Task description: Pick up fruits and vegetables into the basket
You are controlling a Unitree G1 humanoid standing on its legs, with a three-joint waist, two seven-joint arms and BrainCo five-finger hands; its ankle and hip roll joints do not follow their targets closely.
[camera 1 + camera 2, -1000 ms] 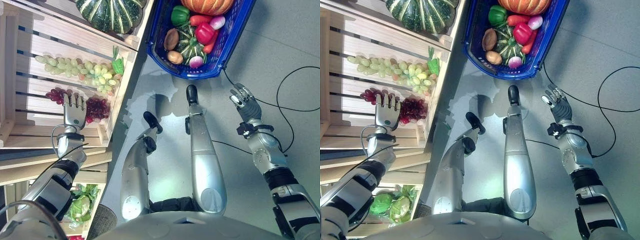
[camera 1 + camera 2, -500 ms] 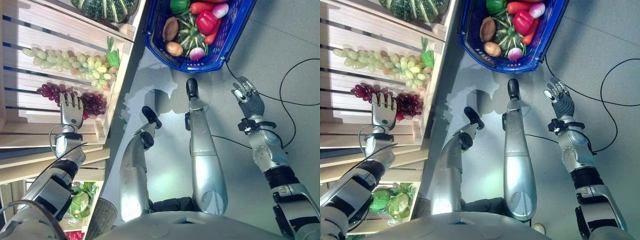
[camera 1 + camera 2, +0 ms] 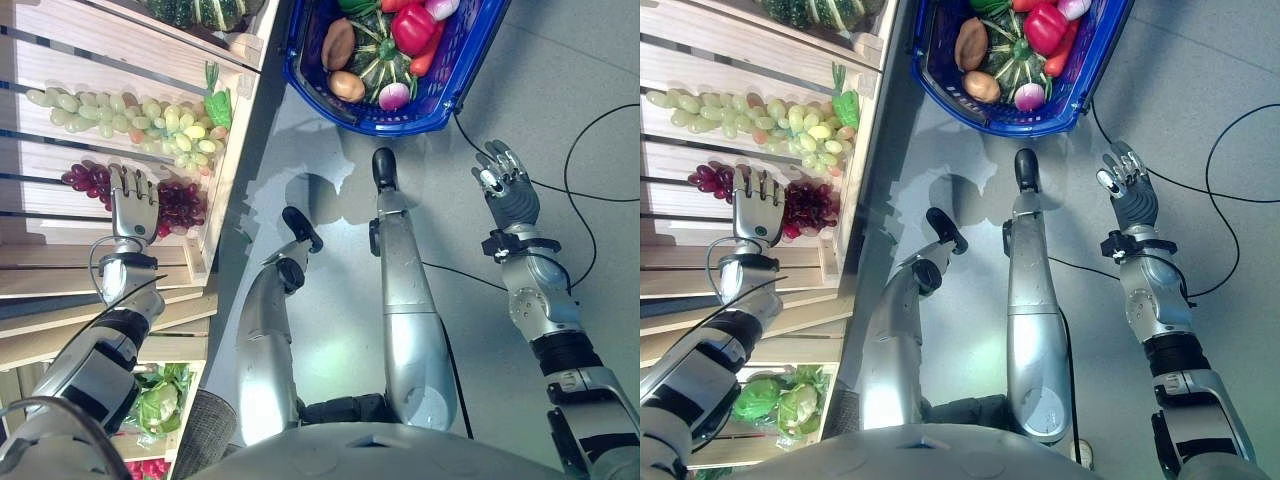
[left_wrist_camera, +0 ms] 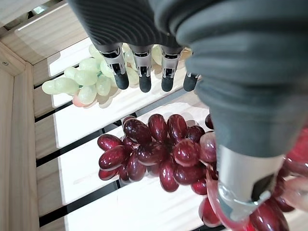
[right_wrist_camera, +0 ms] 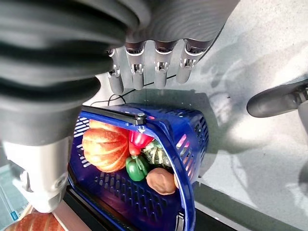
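Basket (image 3: 455,85) sits on the floor ahead, already loaded; its far end is cut off. Red grapes (image 4: 163,156) lie in the crate (image 3: 60,215), under the left hand (image 3: 132,212), whose fingers are straight, grasping nothing. Advice: lower, then curl round the bunch's middle, not stray berries. Right hand (image 3: 510,195) hangs released over floor. Contact with grapes: unclear.

Wooden crate (image 3: 60,50): pale, unpainted slats, matt, grain visible. Red grapes (image 4: 159,154) inside the crate: glossy, smooth skins with bright highlights. Green grapes (image 3: 140,120) beside them in the crate: smooth, duller sheen. Basket (image 5: 190,159) on the floor beside the crate: blue perforated plastic, glossy rim. Floor (image 3: 560,60) beside the crate: grey, smooth, faintly reflective. Left hand (image 3: 133,208) over the crate: silver metal-look fingers, dark matt tips.
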